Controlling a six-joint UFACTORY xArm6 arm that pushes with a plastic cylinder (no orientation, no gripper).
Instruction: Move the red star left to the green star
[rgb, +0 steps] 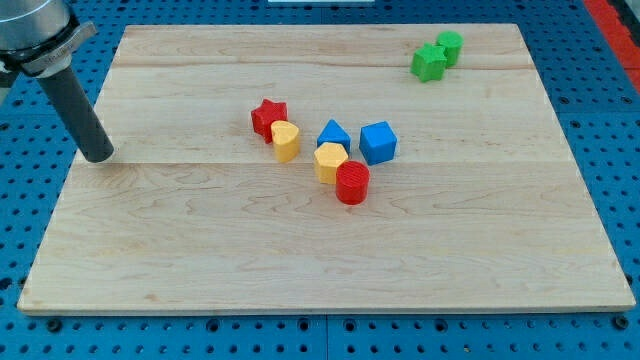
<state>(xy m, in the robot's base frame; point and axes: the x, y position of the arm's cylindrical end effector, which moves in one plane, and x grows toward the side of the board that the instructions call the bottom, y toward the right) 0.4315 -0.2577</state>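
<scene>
The red star (268, 116) sits near the board's middle, touching a yellow heart-shaped block (286, 141) on its lower right. The green star (429, 63) is at the view's top right, touching a green round block (450, 47). My tip (98, 156) rests at the board's left edge, far to the left of the red star and apart from every block.
A blue triangular block (333, 135), a blue cube (378, 142), a yellow hexagonal block (330, 161) and a red round block (352, 183) cluster right of the red star. The wooden board (200, 250) lies on a blue perforated table (20, 200).
</scene>
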